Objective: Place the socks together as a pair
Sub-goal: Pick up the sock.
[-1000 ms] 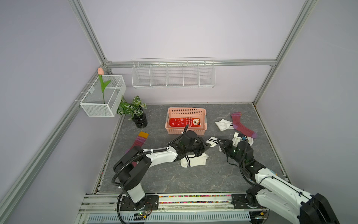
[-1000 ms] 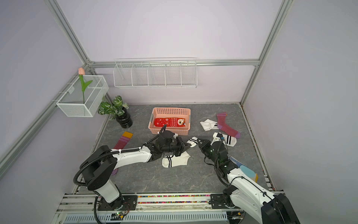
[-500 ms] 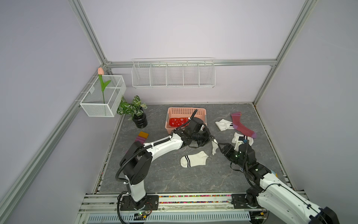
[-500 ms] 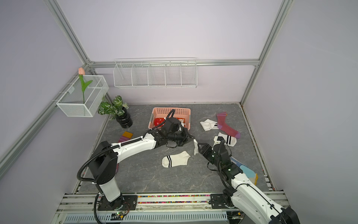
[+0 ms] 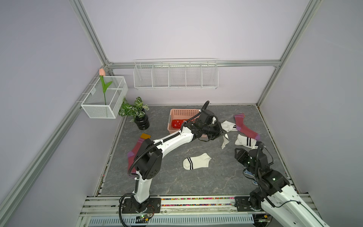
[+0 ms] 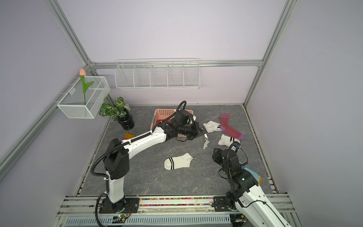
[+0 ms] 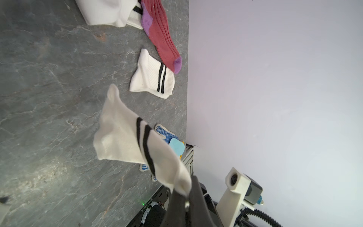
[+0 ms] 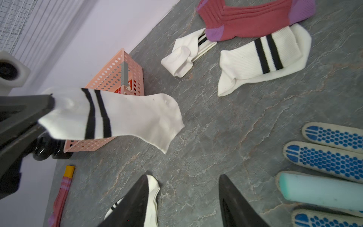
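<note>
Left jaws pinch a striped white sock [image 5: 224, 142], dangling right of centre in a top view. Right jaws are wide apart, empty, lower right over the worktop [image 5: 176, 180].

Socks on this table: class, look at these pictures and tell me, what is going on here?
The left gripper is shut on a striped sock, which hangs from it beside the basket. The right gripper is open and empty, near the gloves. A matching sock lies flat in the middle of the table, not yet paired.
</note>
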Available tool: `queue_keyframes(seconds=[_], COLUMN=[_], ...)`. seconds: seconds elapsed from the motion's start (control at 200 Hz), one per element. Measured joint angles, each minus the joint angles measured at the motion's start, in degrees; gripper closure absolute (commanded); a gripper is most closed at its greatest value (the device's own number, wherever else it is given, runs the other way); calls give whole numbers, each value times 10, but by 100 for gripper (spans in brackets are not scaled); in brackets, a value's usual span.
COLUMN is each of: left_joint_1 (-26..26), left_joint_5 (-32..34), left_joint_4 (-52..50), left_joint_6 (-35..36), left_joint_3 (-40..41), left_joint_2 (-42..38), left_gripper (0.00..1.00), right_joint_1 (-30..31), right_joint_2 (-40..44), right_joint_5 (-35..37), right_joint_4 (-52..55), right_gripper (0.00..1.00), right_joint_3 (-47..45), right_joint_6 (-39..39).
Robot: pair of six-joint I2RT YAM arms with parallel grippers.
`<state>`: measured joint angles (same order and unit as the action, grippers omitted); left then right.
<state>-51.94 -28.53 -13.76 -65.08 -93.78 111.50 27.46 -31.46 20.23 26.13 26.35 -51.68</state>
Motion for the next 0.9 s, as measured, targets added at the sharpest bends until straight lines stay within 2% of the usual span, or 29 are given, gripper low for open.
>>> queue_keyframes(seconds=[0.18,0.35,0.63,0.9], left_joint_1=[21,63,65,65], left_joint_5=[2,24,47,47], left_joint_4=[1,-35,-78,-95], left_joint_6=[46,104,205,247], left_joint_3=[149,270,267,265], left_joint_2=[-58,-61,-68,-68], left_gripper=[100,100,100,100], right_joint_1=[-1,-3,-4,-4], right_joint_2=[-54,-119,-265,-399], right_joint_5=[-1,-26,-90,-117], right_joint_4=[2,-15,-49,-114], right_gripper=[41,41,47,55], right_joint_3=[0,0,59,94], right_joint_6=[11,15,36,56])
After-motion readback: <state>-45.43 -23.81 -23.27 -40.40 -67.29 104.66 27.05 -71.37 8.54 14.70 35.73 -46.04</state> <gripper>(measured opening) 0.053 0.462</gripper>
